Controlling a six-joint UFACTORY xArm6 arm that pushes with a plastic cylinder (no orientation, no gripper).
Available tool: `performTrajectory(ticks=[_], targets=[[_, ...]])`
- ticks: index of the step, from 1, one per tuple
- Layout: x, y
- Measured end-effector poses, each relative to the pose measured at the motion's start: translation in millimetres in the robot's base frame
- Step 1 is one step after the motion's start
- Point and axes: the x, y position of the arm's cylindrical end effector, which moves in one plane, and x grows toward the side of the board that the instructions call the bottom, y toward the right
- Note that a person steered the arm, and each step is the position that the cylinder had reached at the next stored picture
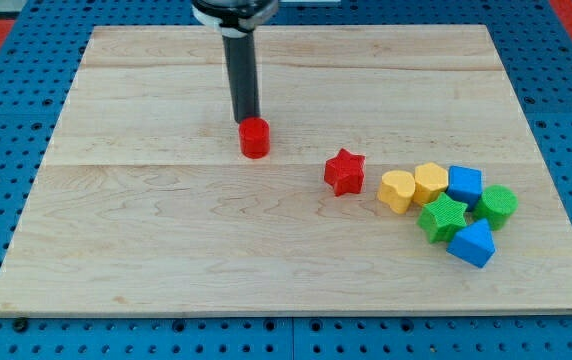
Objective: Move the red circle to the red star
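Note:
The red circle (255,138) is a small red cylinder near the board's middle, a little toward the view's top. My tip (247,122) stands right behind it, at its upper-left edge, touching or nearly touching it. The red star (344,171) lies to the view's right and slightly lower than the circle, with a gap of bare wood between them.
A cluster sits right of the red star: two yellow blocks (397,190) (430,182), a blue block (464,184), a green star (443,217), a green round block (496,205) and another blue block (471,244). The wooden board (166,250) lies on a blue pegboard.

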Motion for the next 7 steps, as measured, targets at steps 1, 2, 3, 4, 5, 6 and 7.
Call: performTrajectory(ticks=[1, 2, 3, 4, 5, 6, 7], targets=[[6, 1], [11, -6], [14, -29], [18, -34], [36, -18], [54, -7], [60, 11]])
